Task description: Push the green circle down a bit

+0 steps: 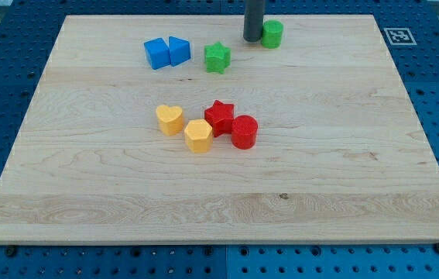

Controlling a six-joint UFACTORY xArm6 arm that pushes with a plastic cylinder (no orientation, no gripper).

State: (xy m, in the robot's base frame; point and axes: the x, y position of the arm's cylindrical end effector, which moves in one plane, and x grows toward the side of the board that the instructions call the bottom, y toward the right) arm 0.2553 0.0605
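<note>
The green circle (272, 34) stands near the view's top edge of the wooden board (343, 155), right of centre. My tip (252, 39) is down on the board right beside the circle's left side, touching or almost touching it. The dark rod rises from there out of the view's top. A green star (217, 57) lies to the lower left of my tip.
Two blue blocks, a cube (156, 53) and a triangular one (179, 51), sit touching at the upper left. In the middle lie a yellow heart (170, 119), a yellow hexagon (198, 136), a red star (220, 116) and a red circle (244, 132).
</note>
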